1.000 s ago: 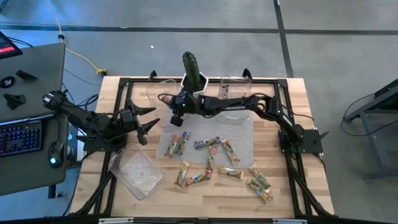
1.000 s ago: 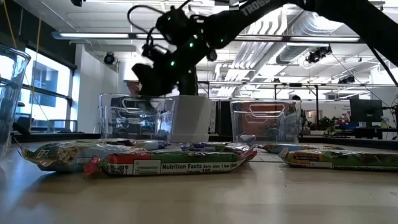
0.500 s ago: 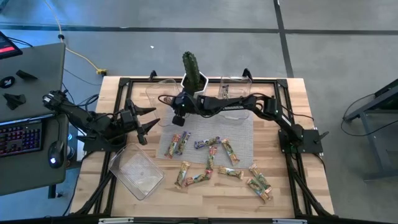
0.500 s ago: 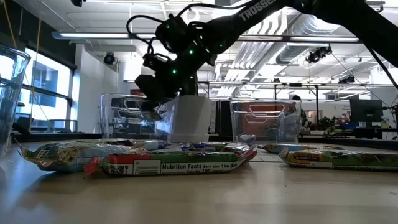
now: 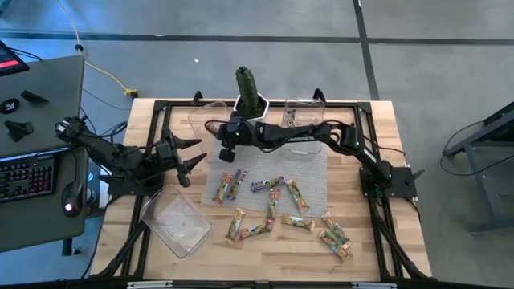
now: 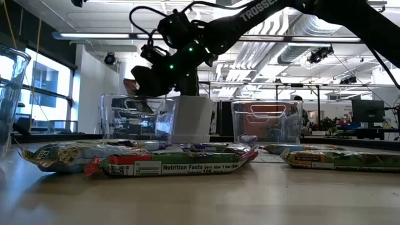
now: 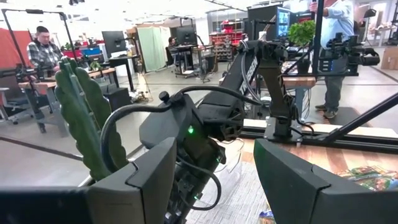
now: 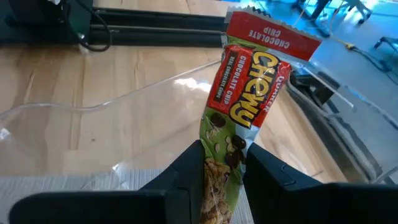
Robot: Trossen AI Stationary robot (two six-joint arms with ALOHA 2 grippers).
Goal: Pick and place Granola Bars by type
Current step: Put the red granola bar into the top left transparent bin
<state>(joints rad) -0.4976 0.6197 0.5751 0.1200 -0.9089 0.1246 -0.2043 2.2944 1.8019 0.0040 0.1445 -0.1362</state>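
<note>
My right gripper reaches across the table, near the far left clear tub, and is shut on a red-orange granola bar labelled Chewy chocolate chip. In the low view the bar sticks out beside the gripper, above the tub. Several other granola bars lie flat on the grey mat and the wood. My left gripper waits open at the table's left side, touching nothing; its fingers frame the left wrist view. My right gripper pinches the red-orange bar by its green-printed end between the two fingers. The bar runs along the fingers and sticks out past their tips, with its red crimped end farthest away. It is lifted clear of the table, above the tub's rim.
A second clear tub stands at the far edge, and a third lies at the near left corner. A cactus in a white pot stands between the two far tubs. Black frame rails border the table.
My right gripper, still holding the bar, has shifted a little toward the far left tub. In the low view it swung slightly right and then back left, and the bar's red end now shows beside it.
</note>
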